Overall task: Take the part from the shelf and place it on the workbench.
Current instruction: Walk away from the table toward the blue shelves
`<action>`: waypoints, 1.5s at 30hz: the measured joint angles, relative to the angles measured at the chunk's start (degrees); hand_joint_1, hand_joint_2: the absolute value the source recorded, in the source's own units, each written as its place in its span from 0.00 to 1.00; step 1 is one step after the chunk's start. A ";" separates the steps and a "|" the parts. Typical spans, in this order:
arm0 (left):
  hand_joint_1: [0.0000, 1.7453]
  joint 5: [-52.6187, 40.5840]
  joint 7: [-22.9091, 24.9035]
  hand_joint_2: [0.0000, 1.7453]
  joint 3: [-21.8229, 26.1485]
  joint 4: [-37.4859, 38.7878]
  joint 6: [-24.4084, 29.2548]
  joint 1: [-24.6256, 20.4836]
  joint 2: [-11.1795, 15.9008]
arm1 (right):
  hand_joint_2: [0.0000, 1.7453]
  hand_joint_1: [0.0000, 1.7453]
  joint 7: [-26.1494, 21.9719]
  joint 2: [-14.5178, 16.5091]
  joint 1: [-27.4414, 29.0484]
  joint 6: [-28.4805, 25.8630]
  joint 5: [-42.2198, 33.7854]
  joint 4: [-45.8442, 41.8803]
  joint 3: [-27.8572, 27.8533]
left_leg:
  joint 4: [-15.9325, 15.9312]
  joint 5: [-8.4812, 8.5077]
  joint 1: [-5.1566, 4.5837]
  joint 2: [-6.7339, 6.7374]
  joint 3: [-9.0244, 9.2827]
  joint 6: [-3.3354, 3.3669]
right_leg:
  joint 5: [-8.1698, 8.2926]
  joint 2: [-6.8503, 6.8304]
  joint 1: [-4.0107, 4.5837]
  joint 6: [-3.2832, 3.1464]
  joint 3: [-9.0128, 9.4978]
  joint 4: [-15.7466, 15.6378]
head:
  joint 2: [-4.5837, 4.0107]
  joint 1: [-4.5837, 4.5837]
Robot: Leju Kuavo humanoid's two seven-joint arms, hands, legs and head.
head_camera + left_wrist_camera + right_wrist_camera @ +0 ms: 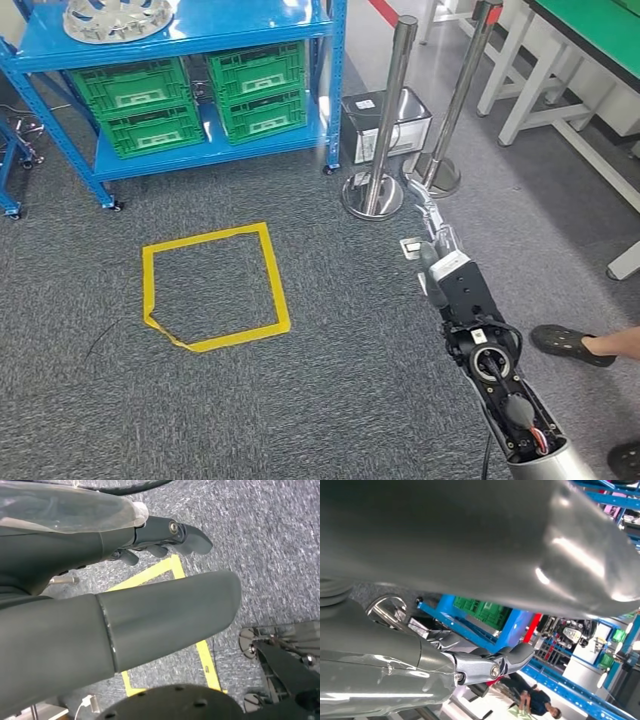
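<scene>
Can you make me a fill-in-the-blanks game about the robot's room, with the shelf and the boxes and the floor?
1. The shelf is painted ____.
2. The crates on the shelf are ____.
3. The tape square on the carpet is ____.
4. The round silver part lies on the ____ level of the shelf.

Missing words: blue; green; yellow; top

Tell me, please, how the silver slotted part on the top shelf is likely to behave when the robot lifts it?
The silver part looks like rigid metal, so probably stiff rather than floppy. Its slots suggest it is fairly light for its size. Its round, wide shape may be awkward for a single hand, and the shiny surface could slip.
</scene>
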 joint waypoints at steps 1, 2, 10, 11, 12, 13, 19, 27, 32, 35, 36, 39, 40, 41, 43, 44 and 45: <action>0.00 0.02 0.00 0.00 0.01 0.00 0.00 0.00 0.00 | 0.00 0.00 0.03 0.00 -0.02 0.04 0.00 0.03 0.07 | 0.18 -0.12 -0.08 0.01 -0.03 0.18 | -0.05 0.00 -0.06 0.46 0.03 -0.01 | 0.00 -0.07; 0.00 0.04 0.00 0.00 0.01 0.00 0.00 -0.01 0.01 | 0.00 0.00 0.03 0.00 -0.04 0.05 0.00 0.06 0.14 | 0.32 -0.23 -0.13 0.01 -0.06 0.35 | -0.09 0.00 -0.11 0.82 0.07 -0.03 | 0.00 -0.13; 0.00 0.15 0.12 0.00 0.02 0.00 -0.01 -0.01 -0.07 | 0.00 0.00 0.05 0.00 -0.42 0.17 0.00 0.25 0.45 | -1.19 0.10 0.36 0.22 1.12 1.62 | -7.51 -0.24 0.03 1.25 -7.14 15.33 | 0.00 0.81; 0.00 0.15 0.17 0.00 0.02 0.00 -0.03 0.00 -0.07 | 0.00 0.00 0.07 0.00 -0.39 0.18 0.00 0.32 0.47 | -1.16 0.06 0.32 0.16 1.15 1.59 | -7.92 -0.25 0.04 1.19 -8.60 17.83 | 0.00 0.90; 0.00 0.15 0.21 0.00 0.02 0.00 -0.04 0.01 -0.07 | 0.00 0.00 0.08 0.00 -0.38 0.19 0.00 0.37 0.49 | -1.11 -0.01 0.32 0.05 1.22 1.49 | -7.07 -0.25 0.04 1.10 -8.95 17.93 | 0.00 0.94; 0.00 0.14 0.21 0.00 0.02 0.00 -0.05 0.02 -0.10 | 0.00 0.00 0.09 0.00 -0.38 0.20 0.00 0.41 0.50 | -1.01 -0.12 0.39 -0.11 1.33 1.31 | -5.08 -0.25 0.03 0.98 -8.01 15.41 | 0.00 0.97; 0.00 -0.15 0.22 0.00 0.02 0.00 -0.07 0.01 -0.16 | 0.00 0.00 0.19 0.00 -0.31 0.34 0.02 0.34 0.51 | -0.39 -0.40 0.47 -0.91 1.21 -0.84 | 0.67 0.30 0.61 -0.27 -2.78 2.47 | 0.00 0.98; 0.00 -0.37 0.22 0.00 0.02 0.00 -0.07 0.09 -0.26 | 0.00 0.00 0.25 0.00 -0.14 0.62 0.07 0.12 0.53 | 17.31 -7.82 0.68 0.25 -7.58 -1.89 | 0.99 -0.69 1.10 -2.29 -2.68 2.00 | 0.00 -1.16; 0.00 -0.44 0.39 0.00 0.02 0.00 0.04 0.00 -0.11 | 0.00 0.00 0.33 0.00 -0.05 0.73 0.07 0.10 0.52 | 0.88 -0.17 -0.12 0.63 0.12 -0.16 | 0.51 -0.70 1.78 -2.11 -2.28 2.15 | 0.00 -1.31; 0.00 -0.44 0.50 0.00 0.02 0.00 0.07 -0.06 -0.30 | 0.00 0.00 0.38 0.00 0.14 0.91 0.07 0.10 0.46 | -0.43 -0.07 -0.22 0.66 0.69 -0.86 | 0.13 -0.75 2.03 -2.54 -2.34 2.36 | 0.00 -1.01; 0.00 -0.46 0.54 0.00 0.02 0.00 0.07 -0.03 -0.34 | 0.00 0.00 0.38 0.00 0.20 1.01 0.08 0.10 0.44 | -0.37 -0.15 -0.27 0.62 0.71 -0.97 | 0.15 -0.79 1.96 -2.65 -2.26 2.26 | 0.00 -0.88; 0.00 -0.56 0.61 0.00 0.01 0.00 0.07 0.02 -0.32 | 0.00 0.00 0.45 0.00 0.27 1.22 0.23 0.10 0.37 | -0.33 -0.20 -0.43 0.57 0.68 -0.64 | 0.30 -0.82 1.84 -2.31 -2.06 1.94 | 0.00 -0.63; 0.00 -0.60 0.61 0.00 0.00 0.00 0.07 0.02 -0.30 | 0.00 0.00 0.49 0.00 0.28 1.23 0.39 0.10 0.37 | -0.32 -0.22 -0.47 0.58 0.68 -0.54 | 0.33 -0.82 1.81 -2.21 -2.03 1.87 | 0.00 -0.58; 0.00 -0.63 0.61 0.00 0.00 0.00 0.07 0.01 -0.30 | 0.00 0.00 0.54 0.00 0.29 1.25 0.59 0.10 0.37 | -0.30 -0.24 -0.51 0.58 0.68 -0.44 | 0.34 -0.82 1.77 -2.11 -2.01 1.82 | 0.00 -0.57; 0.00 -0.66 0.61 0.00 0.00 0.00 0.07 -0.01 -0.30 | 0.00 0.00 0.63 0.00 0.30 1.34 0.87 0.10 0.37 | -0.28 -0.27 -0.57 0.58 0.68 -0.36 | 0.36 -0.81 1.71 -1.95 -2.00 1.76 | 0.00 -0.54; 0.00 -0.66 0.61 0.00 0.00 0.00 0.07 0.00 -0.31 | 0.00 0.00 0.67 0.00 0.30 1.44 0.94 0.10 0.37 | -0.27 -0.28 -0.57 0.58 0.68 -0.34 | 0.37 -0.81 1.70 -1.87 -2.00 1.75 | 0.00 -0.54; 0.00 -0.66 0.61 0.00 0.00 0.00 0.06 0.00 -0.31 | 0.00 0.00 0.73 0.00 0.30 1.56 0.97 0.10 0.37 | -0.26 -0.28 -0.58 0.58 0.68 -0.32 | 0.39 -0.80 1.70 -1.81 -2.00 1.73 | 0.00 -0.54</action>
